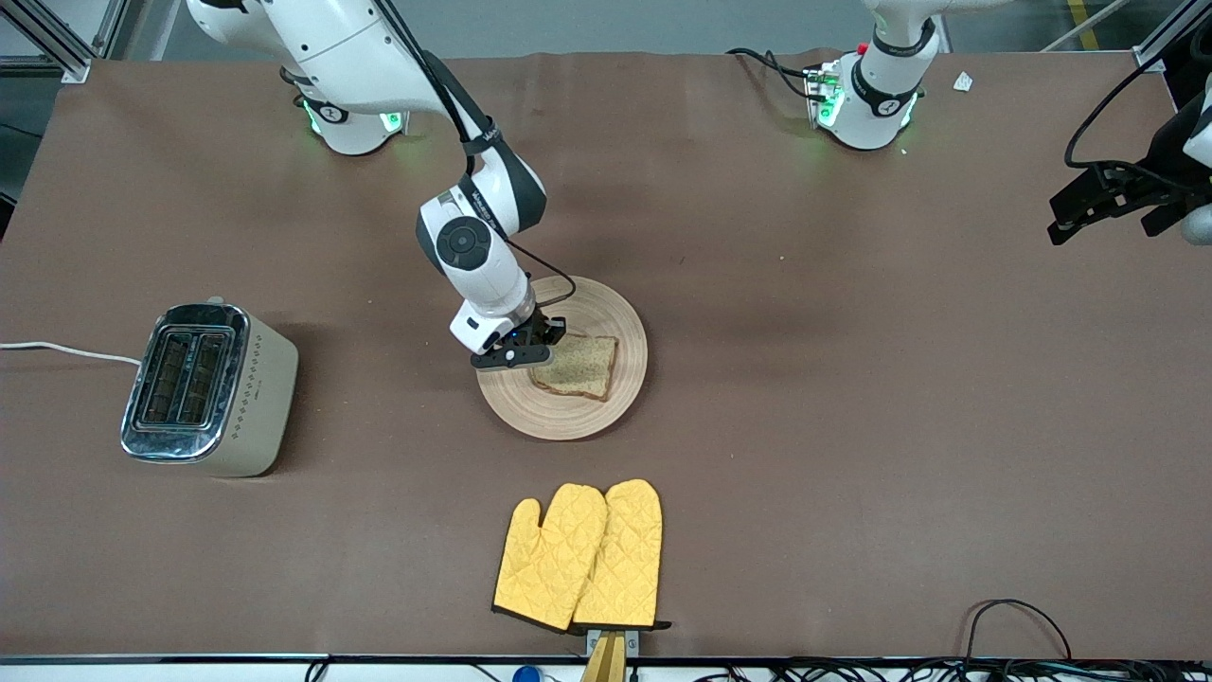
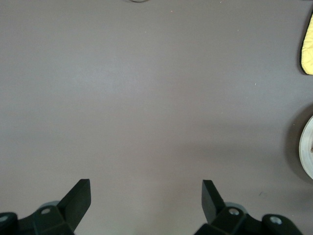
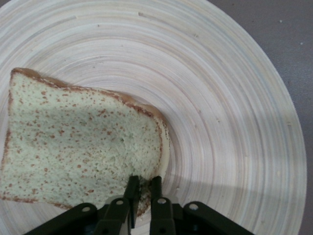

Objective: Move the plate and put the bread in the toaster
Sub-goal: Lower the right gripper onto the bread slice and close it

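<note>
Two hazards stand out, and both sit at the bread's corner. Taking the front view from the right arm's end of the tabletop across, the toaster comes first, upright with both slots facing up and its white cord trailing off the edge. It stands well apart from the plate, so the slice faces a long carry.

Next comes the right hand, down on the plate at the edge of the bread. The right wrist view shows its fingers pinched on one corner of the slice, close together with only a narrow bite of crumb and crust between them. Soft bread gripped so near a corner may tear or slip out once it is lifted, since the whole slice would hang from that small bite. A limp slice could also droop and catch on the toaster's chrome rim instead of dropping into a slot. The plate is light and unheld, so it may skid if the fingers drag on it.

Nearer the front camera than the plate lie two yellow oven mitts, clear of the likely path.

Last, the left hand waits over the tabletop's left-arm end, fingers spread wide with nothing between them, offering the plate no steadying.
</note>
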Controlling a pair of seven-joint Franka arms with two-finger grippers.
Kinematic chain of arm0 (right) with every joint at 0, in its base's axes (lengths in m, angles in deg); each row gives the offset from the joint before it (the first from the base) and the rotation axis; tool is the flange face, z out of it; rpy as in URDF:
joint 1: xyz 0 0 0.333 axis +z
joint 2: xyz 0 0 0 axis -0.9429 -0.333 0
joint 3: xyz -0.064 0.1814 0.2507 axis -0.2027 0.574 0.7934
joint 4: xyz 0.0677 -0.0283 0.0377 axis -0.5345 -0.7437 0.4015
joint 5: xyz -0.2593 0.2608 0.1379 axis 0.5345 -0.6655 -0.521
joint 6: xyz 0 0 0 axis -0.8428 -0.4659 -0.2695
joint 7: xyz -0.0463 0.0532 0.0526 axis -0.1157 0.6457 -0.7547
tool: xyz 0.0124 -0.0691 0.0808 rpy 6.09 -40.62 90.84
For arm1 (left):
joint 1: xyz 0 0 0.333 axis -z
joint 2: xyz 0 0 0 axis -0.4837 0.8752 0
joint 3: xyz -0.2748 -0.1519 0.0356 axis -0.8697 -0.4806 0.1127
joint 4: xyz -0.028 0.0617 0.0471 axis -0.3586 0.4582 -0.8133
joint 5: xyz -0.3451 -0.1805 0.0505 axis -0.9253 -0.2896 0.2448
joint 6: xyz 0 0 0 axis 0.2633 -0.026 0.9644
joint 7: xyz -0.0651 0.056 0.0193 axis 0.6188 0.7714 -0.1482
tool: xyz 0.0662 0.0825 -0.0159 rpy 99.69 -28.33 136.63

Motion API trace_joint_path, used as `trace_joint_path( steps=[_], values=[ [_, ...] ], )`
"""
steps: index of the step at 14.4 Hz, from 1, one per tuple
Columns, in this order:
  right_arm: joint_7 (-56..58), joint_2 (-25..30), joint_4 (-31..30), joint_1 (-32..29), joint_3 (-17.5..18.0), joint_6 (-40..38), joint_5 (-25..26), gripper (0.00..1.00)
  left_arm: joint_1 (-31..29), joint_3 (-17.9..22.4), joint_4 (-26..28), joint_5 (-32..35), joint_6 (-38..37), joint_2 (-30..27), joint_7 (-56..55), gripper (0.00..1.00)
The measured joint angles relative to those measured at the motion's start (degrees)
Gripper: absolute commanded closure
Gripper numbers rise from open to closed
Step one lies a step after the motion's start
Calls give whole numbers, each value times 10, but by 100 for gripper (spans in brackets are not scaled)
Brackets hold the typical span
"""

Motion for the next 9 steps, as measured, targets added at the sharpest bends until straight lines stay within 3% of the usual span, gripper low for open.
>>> trace_joint_path(
  steps=[1, 9],
  values=[
    [0, 0, 0, 0, 0, 0, 0, 100, 0, 0, 0, 0, 1, 0, 0, 0],
    [-2, 0, 1, 2, -1, 0, 1, 100, 0, 0, 2, 0, 10, 6, 0, 0]
  ],
)
